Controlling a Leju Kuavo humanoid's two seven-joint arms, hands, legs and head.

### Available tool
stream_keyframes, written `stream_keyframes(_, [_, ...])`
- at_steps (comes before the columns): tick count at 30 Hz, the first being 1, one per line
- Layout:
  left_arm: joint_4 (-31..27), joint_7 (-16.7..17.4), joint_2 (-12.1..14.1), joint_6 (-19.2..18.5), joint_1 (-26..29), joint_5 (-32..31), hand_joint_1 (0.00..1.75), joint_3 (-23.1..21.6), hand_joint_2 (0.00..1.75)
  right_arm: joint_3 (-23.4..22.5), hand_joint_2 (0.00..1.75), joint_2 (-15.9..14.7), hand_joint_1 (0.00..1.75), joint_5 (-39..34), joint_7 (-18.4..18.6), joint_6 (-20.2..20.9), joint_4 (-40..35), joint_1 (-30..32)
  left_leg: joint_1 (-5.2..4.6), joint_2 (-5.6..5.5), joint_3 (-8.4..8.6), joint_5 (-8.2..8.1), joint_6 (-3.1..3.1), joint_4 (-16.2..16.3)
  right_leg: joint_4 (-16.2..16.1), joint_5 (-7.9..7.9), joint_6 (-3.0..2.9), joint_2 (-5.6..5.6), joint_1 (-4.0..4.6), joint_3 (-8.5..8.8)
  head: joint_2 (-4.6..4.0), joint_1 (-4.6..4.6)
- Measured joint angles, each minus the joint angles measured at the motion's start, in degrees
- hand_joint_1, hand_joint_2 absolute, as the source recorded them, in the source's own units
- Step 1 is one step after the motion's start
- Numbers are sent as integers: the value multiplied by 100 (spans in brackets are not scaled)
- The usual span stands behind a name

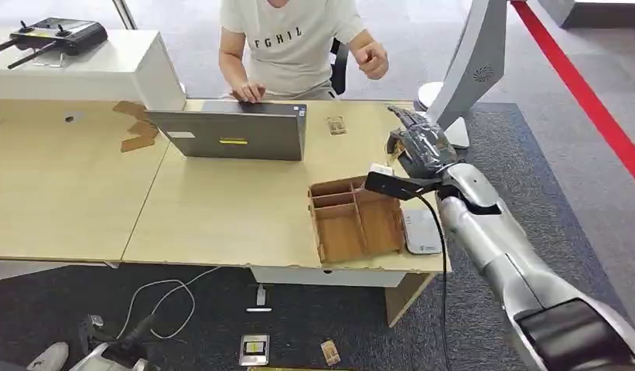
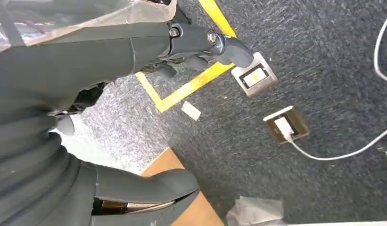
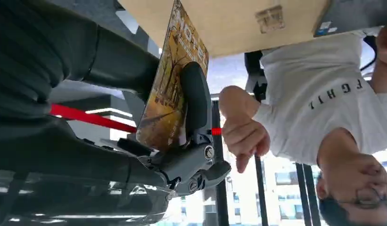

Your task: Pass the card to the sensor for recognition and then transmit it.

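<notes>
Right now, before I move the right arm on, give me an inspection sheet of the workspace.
Surface: wooden desk, mostly bare.
Job's things: card held by the right hand; flat white sensor at the desk's edge beside the wooden organizer.
Clutter: laptop, small card, cardboard scraps.
Hands: right hand raised over the desk's right end, holding the card; left hand hangs above the floor, holding nothing.
Cables: white cable on the carpet.
Surroundings: seated person opposite, hand raised.
</notes>
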Motion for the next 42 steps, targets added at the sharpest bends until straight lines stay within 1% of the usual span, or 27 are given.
stream_keyframes(7, [0, 46, 153, 0, 53, 107, 0, 0, 175, -2, 175, -385, 175, 70, 4, 125, 486, 36, 0, -2, -3, 0, 0, 0, 0, 0, 0, 1, -1, -3, 0, 2])
stream_keyframes(10, [2, 83, 227, 9, 77, 153, 0, 2, 175, -2, 175, -512, 175, 83, 4, 208, 660, 68, 0, 1, -6, 0, 0, 0, 1, 1, 1, 1, -1, -4, 0, 2])
stream_keyframes(14, [2, 127, 327, 22, 119, 223, 0, 2, 175, -2, 175, -592, 175, 155, 4, 337, 809, 65, 1, 1, -6, 0, 0, 0, 1, 1, 0, 2, 0, -6, 0, 0])
stream_keyframes(22, [2, 133, 450, -2, 197, 293, 0, 2, 175, 0, 175, -619, 175, 181, 4, 435, 992, 15, 2, 0, -8, 0, 0, -1, 2, 1, 0, 1, 1, -5, 0, 2])
stream_keyframes(29, [4, 72, 533, -173, 270, 389, 0, 2, 175, 4, 175, -538, 175, 243, -85, 457, 1034, 7, 2, 0, -9, 0, 0, -1, 2, 1, 1, 1, 0, -5, 0, 2])
stream_keyframes(33, [4, 50, 570, -245, 315, 431, 0, 2, 175, 20, 175, -466, 175, 299, -85, 619, 951, 14, 2, 0, -6, 0, 0, -1, 2, 1, 0, 1, 1, -5, 0, 0])
stream_keyframes(39, [4, 35, 612, -321, 368, 492, 0, 2, 175, 53, 175, -416, 175, 426, -85, 625, 776, 148, 3, 0, -8, 0, 0, -1, 2, 1, 0, 1, 2, -5, 0, 2])
stream_keyframes(42, [7, 35, 632, -359, 379, 500, 0, 2, 175, 72, 175, -394, 175, 404, -74, 747, 654, 213, 3, 0, -8, 0, 0, -1, 2, 1, 0, 1, 1, -5, 0, 2])
